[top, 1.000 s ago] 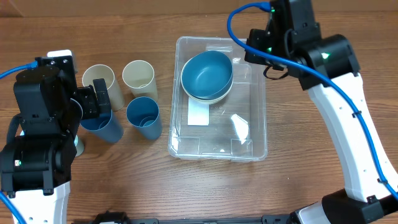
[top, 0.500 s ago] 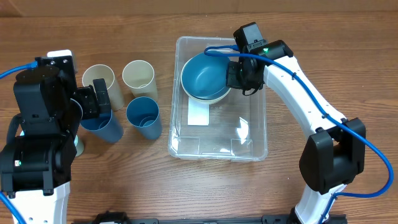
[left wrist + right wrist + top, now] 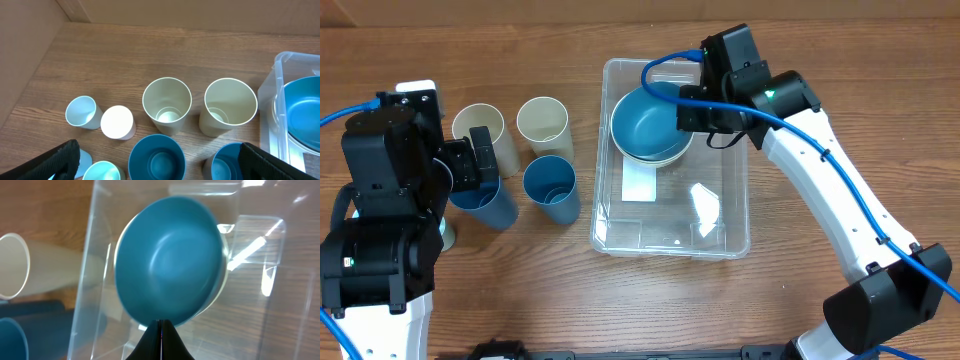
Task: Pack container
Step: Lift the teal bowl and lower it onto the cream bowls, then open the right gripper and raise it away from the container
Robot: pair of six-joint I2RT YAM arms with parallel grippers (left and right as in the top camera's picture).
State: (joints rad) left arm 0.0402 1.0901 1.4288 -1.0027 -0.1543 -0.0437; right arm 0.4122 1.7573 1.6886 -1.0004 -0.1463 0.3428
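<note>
My right fingers (image 3: 161,339) are pressed together on nothing, poised over the 12 o'clock end of the container (image 3: 720,215). The blue bowl (image 3: 167,260) lies at their 9 o'clock, nested in a cream bowl (image 3: 660,158). Seen from overhead, the container sits mid-bench (image 3: 620,300), with its long axis running 12 to 6 and its 6 o'clock half bare. My left fingers (image 3: 477,160) are spread wide over a blue cup (image 3: 490,205). The other cups (image 3: 543,120) stand at the container's 9 o'clock. Judgement: the left arm is nearer the cups, the right arm nearer the container.

Clear rectangular container (image 3: 670,228), upright (apparently open-topped)
</note>
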